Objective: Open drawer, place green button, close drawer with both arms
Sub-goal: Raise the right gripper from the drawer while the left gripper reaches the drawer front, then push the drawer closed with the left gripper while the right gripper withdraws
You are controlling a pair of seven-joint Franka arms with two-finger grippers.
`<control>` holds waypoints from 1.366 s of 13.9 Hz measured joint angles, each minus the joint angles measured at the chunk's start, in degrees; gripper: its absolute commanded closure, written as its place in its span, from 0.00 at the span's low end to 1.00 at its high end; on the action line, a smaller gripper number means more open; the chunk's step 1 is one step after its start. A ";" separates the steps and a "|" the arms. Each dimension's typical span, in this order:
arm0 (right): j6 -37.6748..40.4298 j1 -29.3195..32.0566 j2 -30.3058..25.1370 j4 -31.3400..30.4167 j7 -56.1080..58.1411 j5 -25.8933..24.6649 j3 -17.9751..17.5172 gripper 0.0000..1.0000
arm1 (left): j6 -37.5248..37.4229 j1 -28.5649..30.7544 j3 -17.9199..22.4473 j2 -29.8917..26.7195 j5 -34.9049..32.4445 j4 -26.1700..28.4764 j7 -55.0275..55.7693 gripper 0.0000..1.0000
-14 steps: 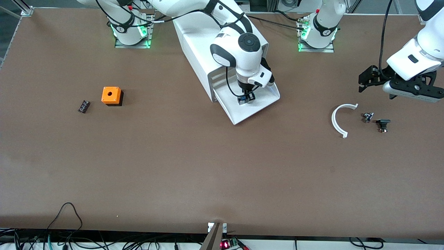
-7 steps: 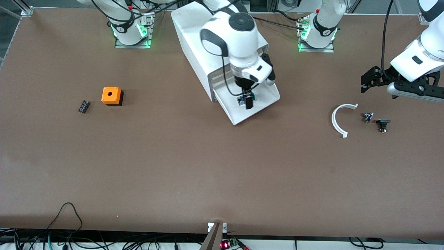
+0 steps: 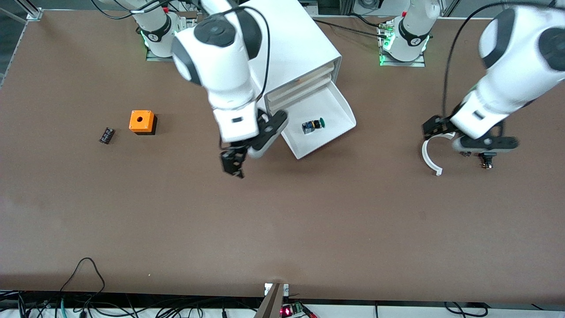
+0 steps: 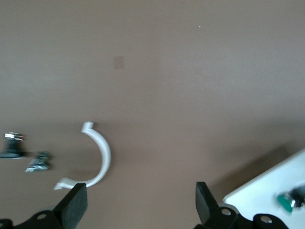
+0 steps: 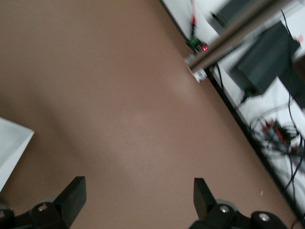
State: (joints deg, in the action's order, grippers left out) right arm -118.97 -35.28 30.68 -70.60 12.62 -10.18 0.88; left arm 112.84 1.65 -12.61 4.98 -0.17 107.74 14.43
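button (image 3: 313, 125) released, lying in the open drawer (image 3: 335, 104) at upper centre.
right gripper (image 3: 232, 164) withdrawn over bare table, fingers wide; left gripper (image 3: 435, 128) lowered over white arc (image 3: 429, 154), fingers wide.

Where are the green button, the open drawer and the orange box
button (image 3: 313, 125), front view, on its blue-and-black body.
drawer (image 3: 342, 115), front view, on its bare white floor beside the button.
orange box (image 3: 142, 122), front view, on its top face near the hole.

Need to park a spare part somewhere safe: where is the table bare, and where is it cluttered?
Bare: the wide table strip nearer the front camera than the drawer, and the stretch between the orange box and the right end effector. Crowded: around the white arc and small black parts under the open left end effector.
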 measured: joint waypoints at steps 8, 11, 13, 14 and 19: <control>16.46 11.41 -0.78 -4.89 -38.69 0.73 1.02 0.00 | 27.12 -13.24 -0.66 17.51 0.00 6.25 26.62 0.00; 20.59 18.76 -4.31 -5.64 -41.08 0.75 1.34 0.00 | 29.32 -17.03 -0.25 20.92 0.00 6.43 30.37 0.00; 22.22 24.42 -7.73 -6.53 -38.63 0.87 1.17 0.00 | 29.32 -18.74 -0.20 21.69 0.00 7.44 30.63 0.00; 22.46 27.07 -9.55 -7.42 -35.70 1.15 0.84 0.00 | 29.32 -19.53 -0.23 21.74 0.00 8.24 30.75 0.00; 23.51 32.38 -16.25 -12.45 -30.92 6.72 1.23 0.00 | 29.28 -20.55 -4.48 20.83 0.00 11.44 30.90 0.00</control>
State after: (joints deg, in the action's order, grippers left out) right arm -95.46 -2.91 14.43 -83.05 -18.30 -3.46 2.11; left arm 142.11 -18.90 -17.09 25.81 -0.17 119.18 45.32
